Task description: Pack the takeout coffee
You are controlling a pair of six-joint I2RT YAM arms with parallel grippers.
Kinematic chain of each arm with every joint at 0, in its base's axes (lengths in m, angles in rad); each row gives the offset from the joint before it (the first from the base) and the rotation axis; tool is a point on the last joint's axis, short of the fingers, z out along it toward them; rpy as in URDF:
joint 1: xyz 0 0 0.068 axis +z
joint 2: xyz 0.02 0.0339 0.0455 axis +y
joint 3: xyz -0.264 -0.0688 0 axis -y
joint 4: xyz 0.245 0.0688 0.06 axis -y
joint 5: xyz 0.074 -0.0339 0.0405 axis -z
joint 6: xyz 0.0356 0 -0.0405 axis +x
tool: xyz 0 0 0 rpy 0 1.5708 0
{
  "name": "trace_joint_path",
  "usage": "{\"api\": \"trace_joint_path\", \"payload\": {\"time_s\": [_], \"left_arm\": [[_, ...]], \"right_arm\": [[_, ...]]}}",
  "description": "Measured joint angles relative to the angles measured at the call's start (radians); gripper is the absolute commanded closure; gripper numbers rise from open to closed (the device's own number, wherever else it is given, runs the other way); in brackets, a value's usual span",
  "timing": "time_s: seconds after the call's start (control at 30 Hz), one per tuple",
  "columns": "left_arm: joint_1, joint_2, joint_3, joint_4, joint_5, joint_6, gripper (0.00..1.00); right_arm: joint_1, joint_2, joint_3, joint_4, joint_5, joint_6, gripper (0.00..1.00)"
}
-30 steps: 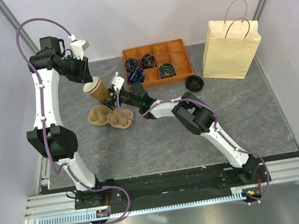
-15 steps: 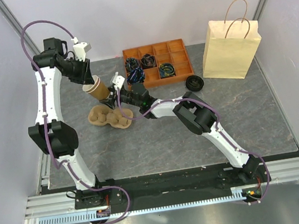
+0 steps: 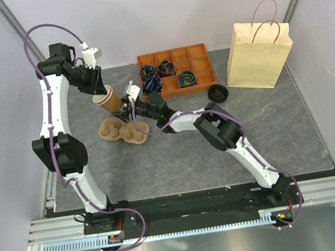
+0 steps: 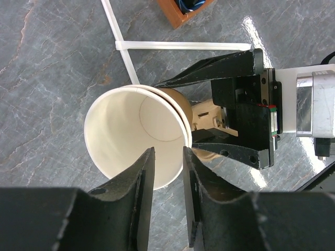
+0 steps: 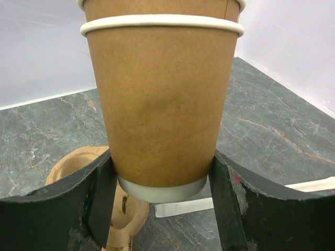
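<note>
Presently held: nested brown paper cups (image 5: 162, 104), two, lidless, tilted, gripped by the right gripper alone. Left gripper (image 4: 167, 152): fingers parted at the cream-lined rim, not gripping it. Right gripper (image 5: 161, 162): fingers clamped on either side of the lower wall of the outer one. Moulded-pulp cup carrier (image 3: 121, 131): on the table just under the right fingers. Round black lid (image 3: 218, 92): well away from both sets of fingers, beside the paper bag (image 3: 257, 52).
</note>
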Motion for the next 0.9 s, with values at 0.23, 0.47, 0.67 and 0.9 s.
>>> {"api": "trace_joint_path", "payload": {"time_s": [0.23, 0.47, 0.67, 0.9], "left_arm": [[0.0, 0.002, -0.006, -0.004, 0.024, 0.0, 0.6], [0.0, 0.015, -0.006, -0.008, 0.033, -0.002, 0.7], [0.0, 0.018, -0.006, -0.018, 0.045, -0.006, 0.88], [-0.001, 0.029, 0.009, -0.035, 0.047, -0.01, 0.98]], "right_arm": [[0.0, 0.0, 0.0, 0.006, 0.0, 0.0, 0.56], [0.001, 0.0, 0.0, 0.008, 0.0, 0.001, 0.56], [0.001, 0.0, 0.0, 0.008, 0.0, 0.006, 0.56], [0.001, -0.003, -0.013, 0.011, 0.001, 0.008, 0.6]]}}
